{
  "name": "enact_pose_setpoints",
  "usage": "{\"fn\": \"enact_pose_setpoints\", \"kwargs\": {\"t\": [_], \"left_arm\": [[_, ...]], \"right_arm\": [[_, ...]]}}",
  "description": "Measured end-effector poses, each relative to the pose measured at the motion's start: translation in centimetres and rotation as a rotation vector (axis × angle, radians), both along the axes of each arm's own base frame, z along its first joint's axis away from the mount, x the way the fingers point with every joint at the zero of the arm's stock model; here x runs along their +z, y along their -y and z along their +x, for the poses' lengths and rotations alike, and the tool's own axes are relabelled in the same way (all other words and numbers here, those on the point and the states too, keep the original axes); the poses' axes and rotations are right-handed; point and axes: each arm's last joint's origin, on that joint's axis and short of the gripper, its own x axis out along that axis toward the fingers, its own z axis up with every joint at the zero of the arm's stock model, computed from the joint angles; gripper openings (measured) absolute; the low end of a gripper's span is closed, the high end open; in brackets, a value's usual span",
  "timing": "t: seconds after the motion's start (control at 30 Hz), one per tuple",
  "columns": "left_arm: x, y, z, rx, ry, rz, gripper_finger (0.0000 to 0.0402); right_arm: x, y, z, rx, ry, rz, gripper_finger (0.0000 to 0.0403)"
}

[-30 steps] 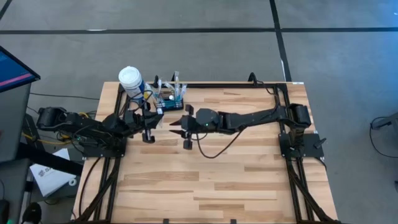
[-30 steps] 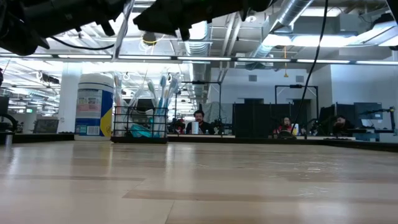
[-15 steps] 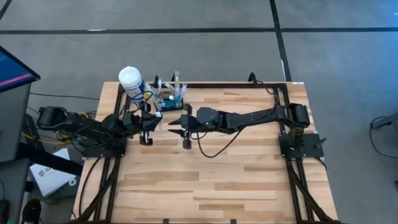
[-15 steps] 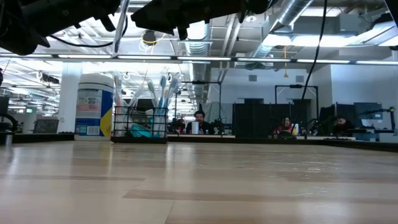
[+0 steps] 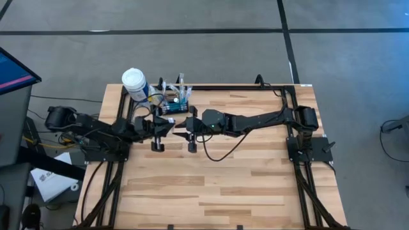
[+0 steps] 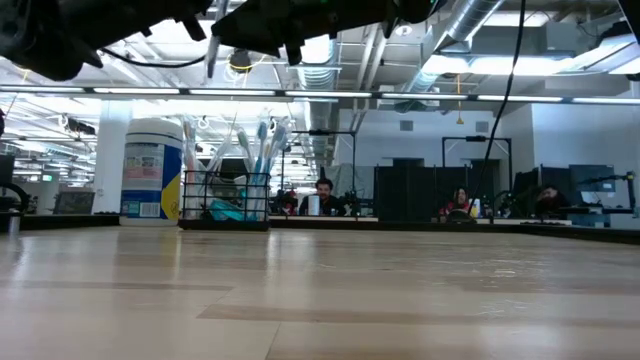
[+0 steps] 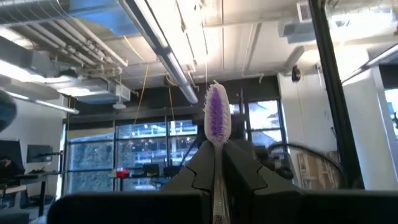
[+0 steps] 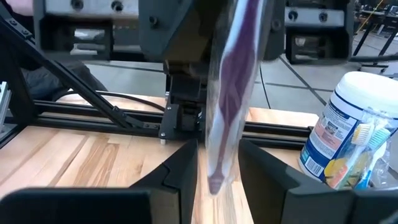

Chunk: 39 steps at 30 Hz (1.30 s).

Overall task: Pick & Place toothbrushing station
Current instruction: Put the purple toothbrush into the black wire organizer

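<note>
My left gripper (image 5: 167,126) is shut on a toothbrush with a clear purple handle and purple bristles (image 7: 217,115), held above the table's far left part. In the low view the toothbrush (image 6: 212,48) stands nearly upright, well clear of the table. My right gripper (image 5: 181,131) faces the left one, open, with a finger on either side of the handle (image 8: 227,118). I cannot tell whether they touch it. The black wire-mesh caddy (image 5: 174,101) with several toothbrushes stands on its base on the far edge (image 6: 225,200). My left gripper pinches the toothbrush's handle (image 7: 217,180) between its two fingers, below the bristle head. The fingers come in tilted upward from the table's left and lie across the handle. The toothbrush stands nearly upright, head up, and its lower end (image 6: 209,72) hangs clear of the table.
A white-capped bottle with a blue label (image 5: 135,84) stands just left of the caddy, and also shows in the right wrist view (image 8: 345,124). Black frame rails (image 5: 300,172) run along the table's sides. The wooden table (image 5: 217,185) lies open toward its near edge.
My left gripper has moved toward the table's right, toward my right gripper, carrying the toothbrush nearly upright. The handle now stands between the right gripper's fingers.
</note>
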Motion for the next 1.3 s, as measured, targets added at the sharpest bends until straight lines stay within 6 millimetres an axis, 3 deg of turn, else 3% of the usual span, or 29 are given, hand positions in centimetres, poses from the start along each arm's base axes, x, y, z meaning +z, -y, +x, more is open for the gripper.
{"fn": "enact_pose_setpoints", "kwargs": {"t": [0.33,0.5,1.3], "left_arm": [[-0.34,0.05,1.01,-0.001,-0.013,0.001,0.0007],[-0.34,0.06,1.01,-0.001,-0.013,0.002,0.0009],[-0.45,0.14,1.05,-0.023,-0.02,-0.023,0.0037]], "right_arm": [[-0.15,0.0,-0.03,0.001,-0.015,-0.008,0.01],[-0.13,0.01,-0.03,-0.002,-0.014,-0.008,0.0031],[-0.43,-0.06,-0.17,0.024,-0.057,-0.002,0.0031]]}}
